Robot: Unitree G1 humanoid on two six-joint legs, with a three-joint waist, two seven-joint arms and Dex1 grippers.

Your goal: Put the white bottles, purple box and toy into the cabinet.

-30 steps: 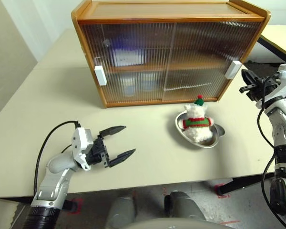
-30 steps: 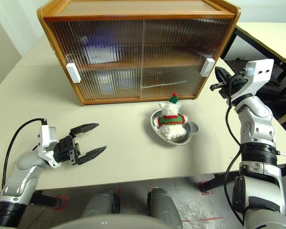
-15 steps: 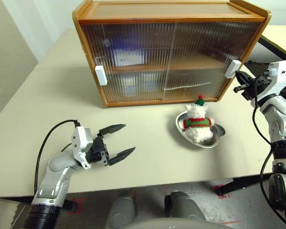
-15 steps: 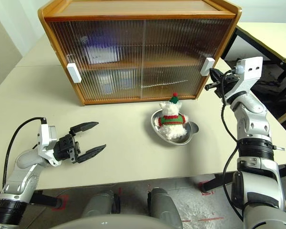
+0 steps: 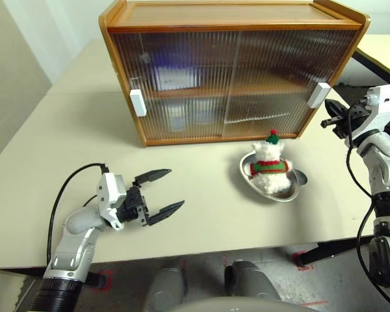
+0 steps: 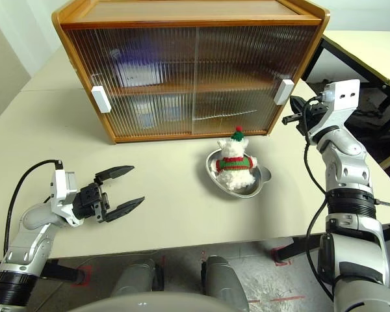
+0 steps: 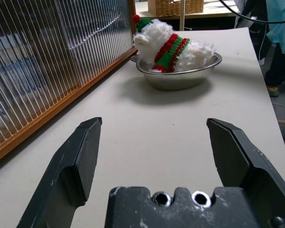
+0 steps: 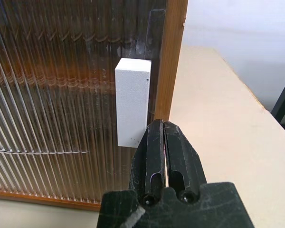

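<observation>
Right wrist view — right claw pressed closed, beside white handle.

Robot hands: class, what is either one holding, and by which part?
Nothing. The left hand is open above the table; the right hand is shut on nothing, beside the cabinet's white handle.

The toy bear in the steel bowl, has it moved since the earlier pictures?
No. The toy bear sits in the steel bowl, at the same place in front of the cabinet as before.
</observation>
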